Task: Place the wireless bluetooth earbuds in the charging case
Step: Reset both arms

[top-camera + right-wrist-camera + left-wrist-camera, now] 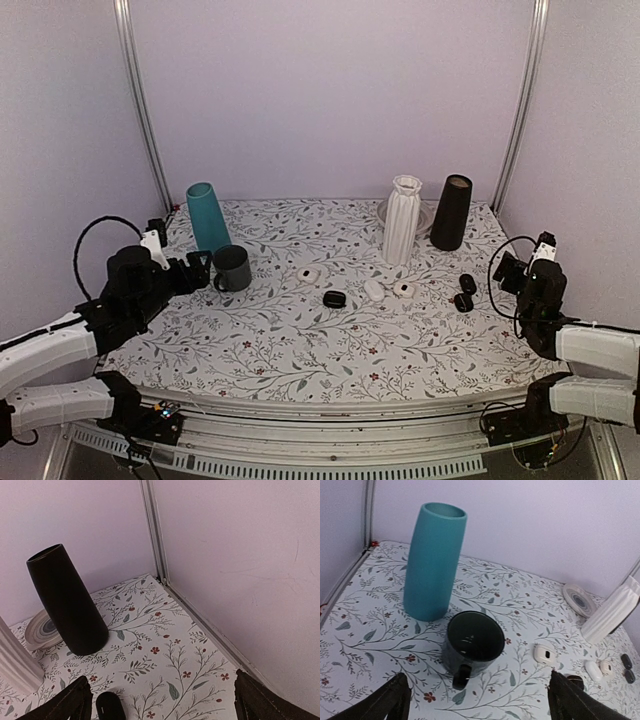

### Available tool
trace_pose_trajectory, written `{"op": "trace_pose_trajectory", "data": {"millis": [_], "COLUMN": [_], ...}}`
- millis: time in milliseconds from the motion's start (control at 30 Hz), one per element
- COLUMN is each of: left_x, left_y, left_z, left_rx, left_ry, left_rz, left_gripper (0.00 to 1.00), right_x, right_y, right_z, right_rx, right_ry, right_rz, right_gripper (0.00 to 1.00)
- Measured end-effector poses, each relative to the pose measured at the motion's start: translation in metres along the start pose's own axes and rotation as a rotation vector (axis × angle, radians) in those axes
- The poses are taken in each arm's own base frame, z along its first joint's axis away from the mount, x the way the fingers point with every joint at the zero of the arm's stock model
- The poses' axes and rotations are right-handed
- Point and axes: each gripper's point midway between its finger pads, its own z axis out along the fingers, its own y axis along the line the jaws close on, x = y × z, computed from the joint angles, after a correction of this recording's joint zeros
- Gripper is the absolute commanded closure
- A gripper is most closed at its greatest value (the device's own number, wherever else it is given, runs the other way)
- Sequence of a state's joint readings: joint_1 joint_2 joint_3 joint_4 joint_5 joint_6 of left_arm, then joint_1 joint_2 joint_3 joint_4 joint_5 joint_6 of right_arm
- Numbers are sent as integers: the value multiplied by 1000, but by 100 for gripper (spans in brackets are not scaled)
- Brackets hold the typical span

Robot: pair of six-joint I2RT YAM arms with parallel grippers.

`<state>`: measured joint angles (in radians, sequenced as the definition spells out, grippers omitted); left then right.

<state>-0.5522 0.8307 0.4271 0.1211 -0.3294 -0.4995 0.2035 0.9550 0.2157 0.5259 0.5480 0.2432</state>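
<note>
The glossy black charging case (334, 298) lies near the table's middle. In the left wrist view it (575, 680) peeks out beside my right finger. Two small black earbuds (468, 283) (463, 302) lie at the right. They are specks in the left wrist view (626, 660) (629, 675), and one (110, 707) shows in the right wrist view. My left gripper (195, 272) (480, 705) is open and empty, just left of the grey mug (232, 268) (472, 642). My right gripper (510, 270) (167, 705) is open and empty, right of the earbuds.
A teal vase (207, 215) (434, 562) stands behind the mug. A white ribbed vase (402, 218), a plate (578, 600) (45, 630) and a black vase (451, 212) (65, 602) stand at the back right. Three white pebble pieces (309, 272) (374, 289) (405, 288) lie round the case.
</note>
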Motion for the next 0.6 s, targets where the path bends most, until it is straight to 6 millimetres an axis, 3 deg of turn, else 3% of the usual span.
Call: {"op": "trace_pose_trajectory", "data": {"millis": [100, 267, 333, 600], "left_x": [5, 15, 12, -28], "left_y": [37, 97, 110, 136], "left_z": [-4, -2, 1, 3], "left_rx": [-119, -307, -337, -410], "left_ry": [-34, -55, -66, -229], "left_rz": [1, 9, 18, 138], "left_gripper": [4, 4, 4, 4], "right_x": [1, 24, 20, -5], "right_y": [-5, 0, 8, 23], "right_z": [12, 20, 23, 15], "right_rx": [10, -36, -70, -182], "right_ry": [-54, -77, -122, -258], "right_rz": [-36, -145, -165, -191], "right_gripper": [0, 1, 1, 1]}}
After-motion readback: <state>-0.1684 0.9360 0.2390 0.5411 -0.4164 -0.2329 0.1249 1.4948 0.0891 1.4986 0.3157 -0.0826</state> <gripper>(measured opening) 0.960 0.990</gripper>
